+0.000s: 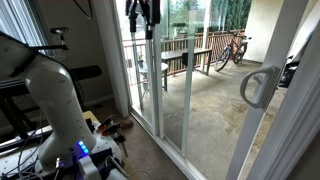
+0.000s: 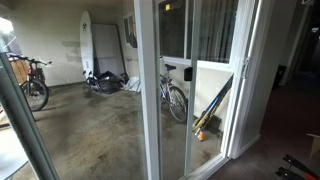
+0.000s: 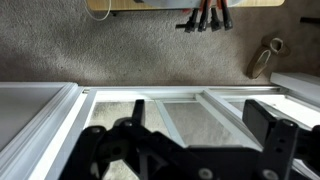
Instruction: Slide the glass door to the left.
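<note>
The glass door (image 1: 272, 125) stands at the near right in an exterior view, a tall clear panel in a white frame. Its pale grey D-shaped handle (image 1: 258, 87) sits on the edge. My gripper (image 1: 142, 18) hangs high up by the top of the other white-framed panel (image 1: 135, 70), well away from the handle. In the wrist view the gripper (image 3: 200, 120) is open and empty, its black fingers wide apart above white door frames (image 3: 150, 97) and carpet. White-framed glass panels (image 2: 150, 90) also show in an exterior view; I cannot tell which one bears the handle there.
My white arm (image 1: 55, 95) stands on a base with cables (image 1: 112, 126) on a table. Black exercise gear (image 1: 20, 100) is behind it. Outside are a wooden railing (image 1: 190, 50), a bicycle (image 1: 230, 50), another bicycle (image 2: 175, 98) and a surfboard (image 2: 88, 45).
</note>
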{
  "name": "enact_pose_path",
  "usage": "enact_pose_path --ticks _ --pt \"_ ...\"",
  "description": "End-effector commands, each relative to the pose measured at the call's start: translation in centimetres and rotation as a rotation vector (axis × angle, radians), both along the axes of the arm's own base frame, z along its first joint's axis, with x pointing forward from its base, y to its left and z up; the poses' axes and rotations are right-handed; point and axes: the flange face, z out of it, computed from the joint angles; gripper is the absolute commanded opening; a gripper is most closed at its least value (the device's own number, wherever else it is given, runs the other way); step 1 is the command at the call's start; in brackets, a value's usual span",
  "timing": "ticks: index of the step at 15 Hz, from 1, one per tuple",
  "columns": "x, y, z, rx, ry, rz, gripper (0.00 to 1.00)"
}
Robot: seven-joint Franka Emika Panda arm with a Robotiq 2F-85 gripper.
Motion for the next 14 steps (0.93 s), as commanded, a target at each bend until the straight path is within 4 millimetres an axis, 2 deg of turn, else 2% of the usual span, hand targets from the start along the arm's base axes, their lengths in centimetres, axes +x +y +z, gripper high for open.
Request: enact_pose_path --ticks 1,4,7,8,10,11,14 --pt "1.3 -8.0 0.3 -0.031 -0.064 -0.046 1.0" --pt "1.9 -14.4 0.9 -0.05 -0.129 -0.086 1.0" --pt "2.7 -18.7 1.6 -0.032 -0.156 -0.113 1.0" --pt "3.1 -19.6 1.7 -0.022 -0.162 -0.123 1.0" --pt "5.3 -20.7 1.7 -0.005 -0.181 -0.156 1.0" --pt "7.3 -20.3 2.4 0.007 -0.185 -0.161 1.0" --pt "11.0 -20.2 2.1 0.06 -0.182 -0.167 1.0"
